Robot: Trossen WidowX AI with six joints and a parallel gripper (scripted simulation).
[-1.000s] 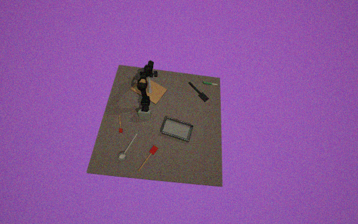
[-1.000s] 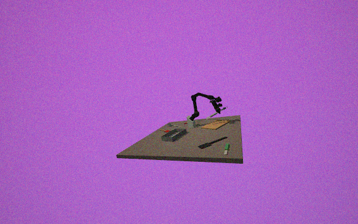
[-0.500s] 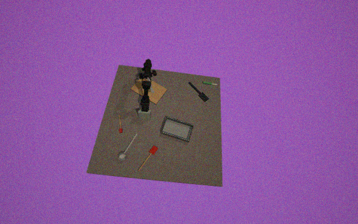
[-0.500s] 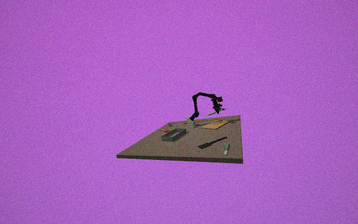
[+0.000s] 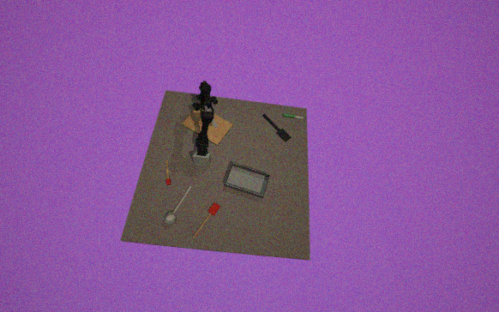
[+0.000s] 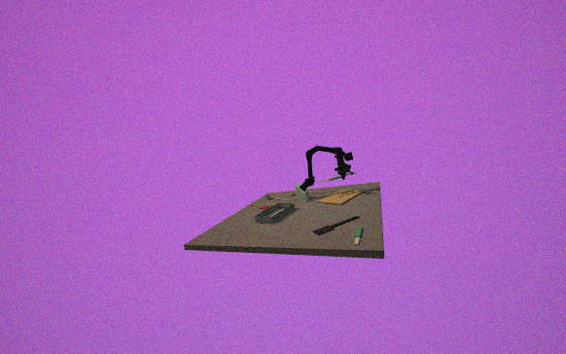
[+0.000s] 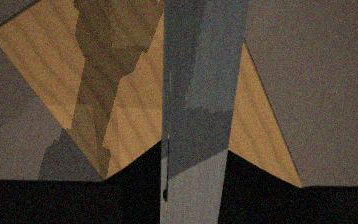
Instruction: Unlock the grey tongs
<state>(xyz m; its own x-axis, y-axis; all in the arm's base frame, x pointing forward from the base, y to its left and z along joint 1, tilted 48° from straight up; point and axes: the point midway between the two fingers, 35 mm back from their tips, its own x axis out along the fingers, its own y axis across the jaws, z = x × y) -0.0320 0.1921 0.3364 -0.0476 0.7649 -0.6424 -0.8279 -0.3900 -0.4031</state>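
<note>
From where I stand, the arm reaches out over the wooden board (image 5: 221, 130) with the pincer (image 6: 343, 174) closed tight on the grey tongs (image 7: 200, 100), its fingers stopped a little apart by the metal between them. The tongs are off the roasting tin (image 5: 247, 179), which sits bare on the counter (image 5: 251, 227) well away from the board. They hang in the air above the board; from the side they look close to level, one end poking back toward the arm's base. Down the wrist view the grey arms run as one narrow strip over the wood grain, and I cannot tell whether they have sprung apart or are locked together.

I judge the carry to the board is done and the placing is in hand. If the lock has not released, the next move wants the tips tipped downward and a squeeze. Otherwise it calls for lowering the tongs flat onto the wood, then spreading the fingers to free them.
</note>
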